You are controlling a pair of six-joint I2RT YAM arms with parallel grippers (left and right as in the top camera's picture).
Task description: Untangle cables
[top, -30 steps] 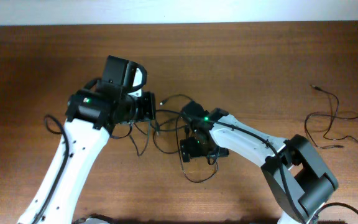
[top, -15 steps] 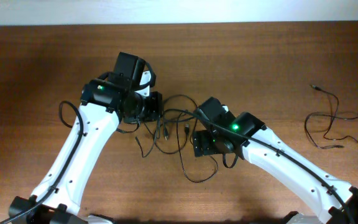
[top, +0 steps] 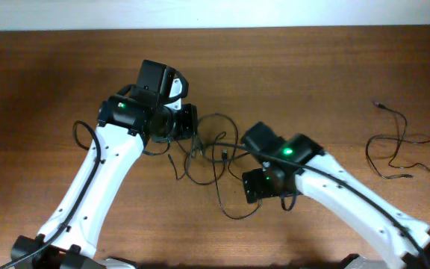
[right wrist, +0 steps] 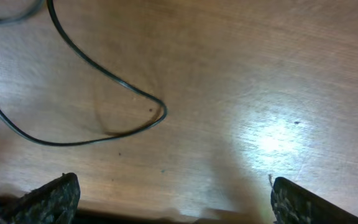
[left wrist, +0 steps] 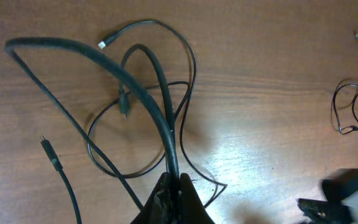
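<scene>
Noted the tangled cables [top: 211,153] lying mid-desk between the two arms, thin black loops crossing one another on the brown desk [top: 312,82]. Found the left gripper [left wrist: 173,186] at the upper left edge of the tangle, jaws clenched on a pair of strands that rise from the pinch and arc away over the wood (one white-tipped plug [left wrist: 102,45] visible at the far end of a loop). Found the right gripper [right wrist: 176,198] low over the desk at the tangle's lower right, jaws released and spread wide, grasping nothing. Saw one slack loop [right wrist: 164,113] lying flat just ahead of them. Logged one separate cable [top: 405,137] well apart, near the right edge, coiled loosely by itself.
</scene>
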